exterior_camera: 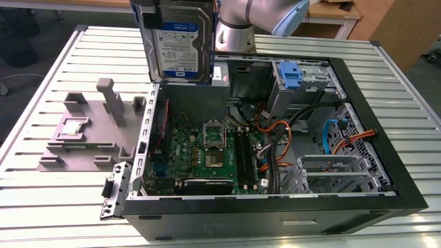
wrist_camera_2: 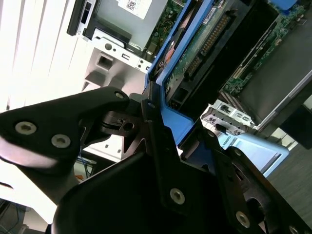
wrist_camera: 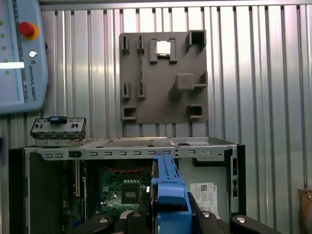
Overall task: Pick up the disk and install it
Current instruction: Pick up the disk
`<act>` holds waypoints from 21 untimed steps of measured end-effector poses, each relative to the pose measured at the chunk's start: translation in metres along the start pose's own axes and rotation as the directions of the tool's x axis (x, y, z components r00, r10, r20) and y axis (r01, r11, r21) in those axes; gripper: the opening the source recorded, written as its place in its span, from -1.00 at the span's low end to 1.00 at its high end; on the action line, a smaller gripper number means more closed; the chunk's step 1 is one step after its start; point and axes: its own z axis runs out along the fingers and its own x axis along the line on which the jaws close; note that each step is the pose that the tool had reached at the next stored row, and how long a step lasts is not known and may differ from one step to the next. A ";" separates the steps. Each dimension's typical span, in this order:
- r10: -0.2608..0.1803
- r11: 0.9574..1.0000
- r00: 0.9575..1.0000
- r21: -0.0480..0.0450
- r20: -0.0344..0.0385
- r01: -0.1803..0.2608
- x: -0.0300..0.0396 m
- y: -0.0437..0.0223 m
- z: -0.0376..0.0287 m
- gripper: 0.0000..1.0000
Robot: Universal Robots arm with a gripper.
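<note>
1. We are seeing the gripper (wrist_camera: 169, 208) clamping the disk (exterior_camera: 177, 39) by its blue carrier's edge, probably to leave both faces free.
2. The disk is hanging upright above the open computer case (exterior_camera: 241, 214), clear of its walls.
3. A grey fixture (exterior_camera: 76, 150) is lying beside the case.

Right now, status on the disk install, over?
End effector shut on the disk. Disk upright, held above the open computer case, not installed. Cables bunched inside the case.

Case (exterior_camera: 276, 214) on table (exterior_camera: 55, 206), centre-right of frame, motherboard (exterior_camera: 206, 155) in it, fixture (exterior_camera: 82, 139) beside it at the exterior view's left, disk (exterior_camera: 180, 44) upright at top centre.
</note>
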 end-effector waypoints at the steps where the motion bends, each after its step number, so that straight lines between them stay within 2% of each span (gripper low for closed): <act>1: 0.000 1.000 1.000 0.000 0.000 0.000 0.0004 -0.0007 0.0001 -0.26; 7: -0.007 1.000 1.000 0.000 0.000 0.007 0.0012 -0.0063 0.0004 -0.26; 21: -0.007 1.000 1.000 0.000 0.000 0.007 0.0018 -0.0263 0.0008 -0.26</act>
